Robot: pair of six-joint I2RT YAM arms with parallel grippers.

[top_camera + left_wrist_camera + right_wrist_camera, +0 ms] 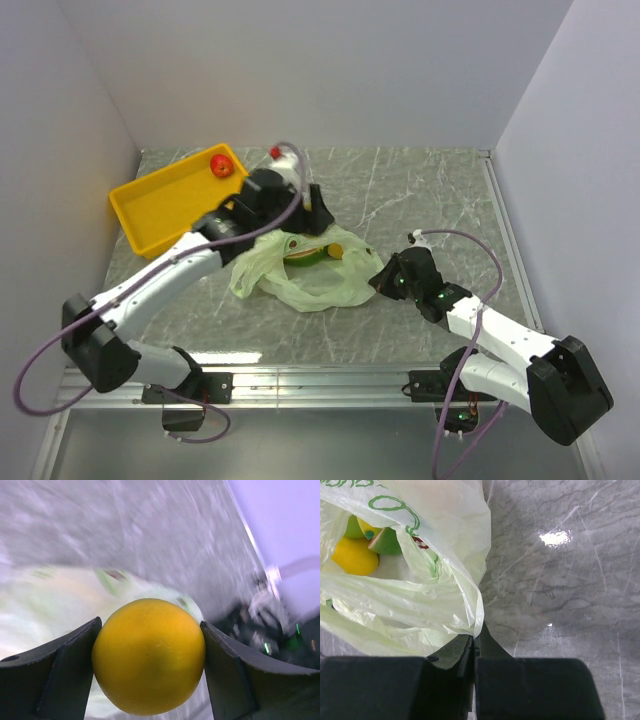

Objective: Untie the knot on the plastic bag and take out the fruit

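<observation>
Left gripper (pixel 150 624) is clamped on an orange (pixel 148 656), one finger (pixel 65 675) on each side. Only the left wrist view shows this clearly. From the top, the gripper (pixel 312 214) mostly covers the orange, so all you see is the fingers and a sliver of orange between them over the far edge of the bag (pixel 300 275). The left wrist background is motion-blurred: the bag is a pale smear at left and the right arm (pixel 265 630) a dark blob at right.

Right gripper (pixel 475 642) has its jaws fully closed, pinching the bag's (pixel 420 605) thin right edge. From the top it sits low on the table (pixel 430 190) at the bag's right side (pixel 384 281), and the pinch itself is too small to read there.

Fruit still in the bag:
- The right wrist view looks into the open mouth and shows a yellow piece (pixel 354 556) and green pieces (pixel 390 542) beside it, all cut off by folds.
- The top view shows a green-rinded slice (pixel 300 250) and a yellow fruit (pixel 336 250) through the open mouth.

Knot: can't make it out in any view.

Top view only: a tray (pixel 160 215) far left holds an apple (pixel 221 165). A small red thing (pixel 275 152) behind the left arm is half hidden by cable, and I can't identify it.
</observation>
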